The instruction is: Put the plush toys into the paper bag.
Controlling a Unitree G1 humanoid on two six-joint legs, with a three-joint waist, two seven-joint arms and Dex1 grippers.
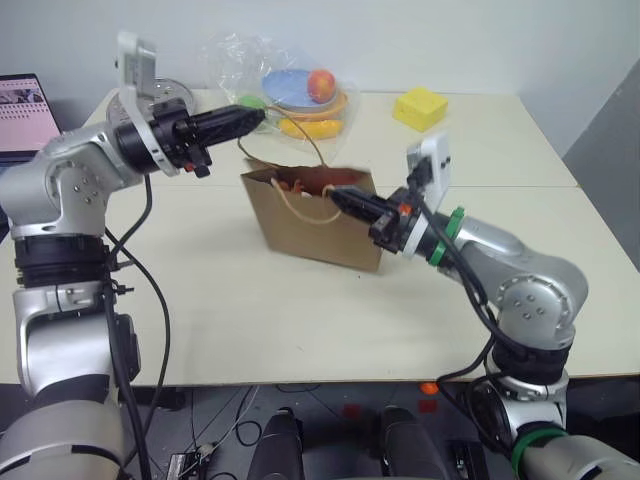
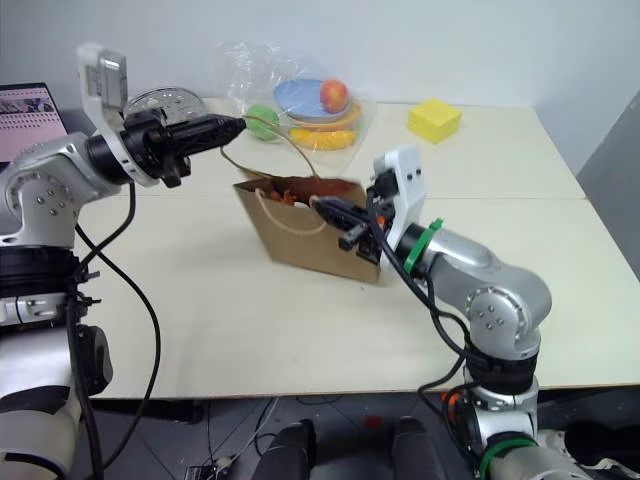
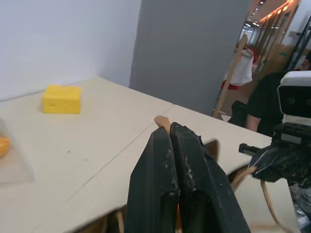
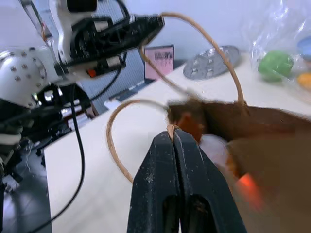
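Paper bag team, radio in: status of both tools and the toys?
Left tool shut on the far cord handle. Right tool shut on the near handle. Paper bag upright; orange plush inside. Nothing obstructing.

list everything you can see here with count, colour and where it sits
paper bag: 1, brown, upright mid-table, mouth open
cord handles: 2, tan; far loop pulled up by the left gripper, near loop pinched by the right gripper
plush toys: orange and white shapes inside the bag, count unclear
clear plastic bag: 1, far side of the table, with fruit on a blue plate on an orange one
foam block: 1, yellow, far right of the table
round metal tray: 1, silver, far left
screen: 1, at the left edge
table: 1, cream
person: 1, dark top, background
left gripper: black, shut on the far handle
right gripper: black, shut on the near handle
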